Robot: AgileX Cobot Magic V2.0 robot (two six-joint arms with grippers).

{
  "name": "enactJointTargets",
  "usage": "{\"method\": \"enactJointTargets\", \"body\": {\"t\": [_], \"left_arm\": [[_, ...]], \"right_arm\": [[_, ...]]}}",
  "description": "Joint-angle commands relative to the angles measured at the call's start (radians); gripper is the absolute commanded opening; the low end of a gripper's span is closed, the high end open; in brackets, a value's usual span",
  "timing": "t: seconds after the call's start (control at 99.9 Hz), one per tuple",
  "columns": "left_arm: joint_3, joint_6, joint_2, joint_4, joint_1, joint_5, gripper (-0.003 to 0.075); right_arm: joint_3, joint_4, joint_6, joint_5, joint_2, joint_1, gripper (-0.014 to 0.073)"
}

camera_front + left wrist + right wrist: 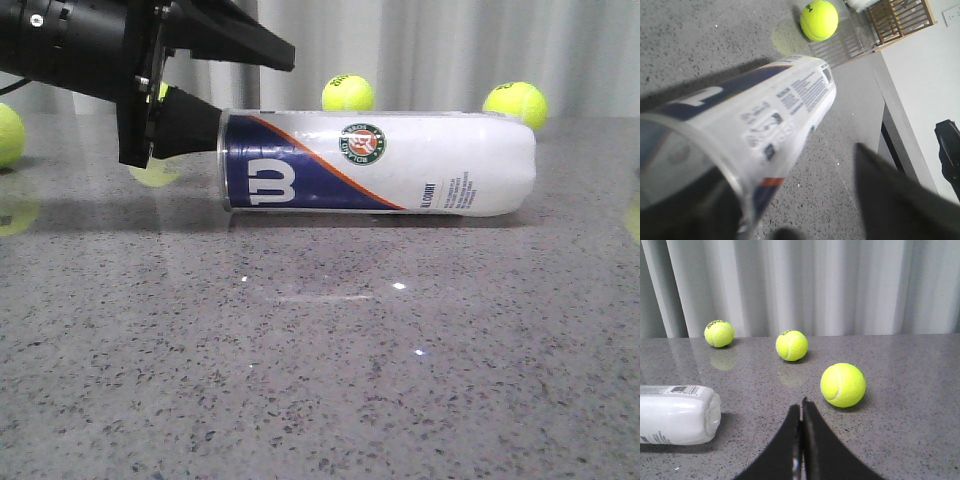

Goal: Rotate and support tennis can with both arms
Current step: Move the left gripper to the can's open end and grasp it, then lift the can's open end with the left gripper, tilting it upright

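The tennis can [375,162] lies on its side on the grey table [320,380], navy W end to the left, white end to the right. My left gripper [255,92] is open at the navy end. Its lower finger [190,128] reaches into the can's mouth and its upper finger [245,42] stands above the can, well apart from it. In the left wrist view the can [765,115] runs away from the gripper [790,200]. My right gripper [802,404] is shut and empty, to the right of the can's white end [677,415]; it does not show in the front view.
Yellow tennis balls lie behind the can [347,92] [515,103] and at the far left [8,135]. Three balls show in the right wrist view, the nearest [842,385] just beyond my right fingertips. A grey curtain [800,285] closes the back. The table's far edge [885,95] shows in the left wrist view.
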Motion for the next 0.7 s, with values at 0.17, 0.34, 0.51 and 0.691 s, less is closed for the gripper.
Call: {"method": "enactJointTargets", "body": {"t": [0.17,0.34,0.51,0.691], "left_arm": [[-0.027,0.033,-0.042,-0.073,-0.010,0.073,-0.0021],[-0.027,0.037,-0.054,-0.073,-0.010,0.111,-0.0021],[-0.028,0.060,-0.141,-0.057,-0.004,0.111,-0.0021],[-0.093,0.019,-0.304,0.122,-0.004,0.094,-0.0021]], "right_arm": [[-0.026,-0.002,-0.001,-0.088,0.011,-0.004,-0.0068],[-0.026,-0.002,-0.001,-0.088,0.011,-0.004,-0.0068],[-0.026,-0.002,-0.001,-0.088,0.011,-0.004,-0.0068],[-0.026,-0.002,-0.001,-0.088,0.011,-0.004,-0.0068]]}}
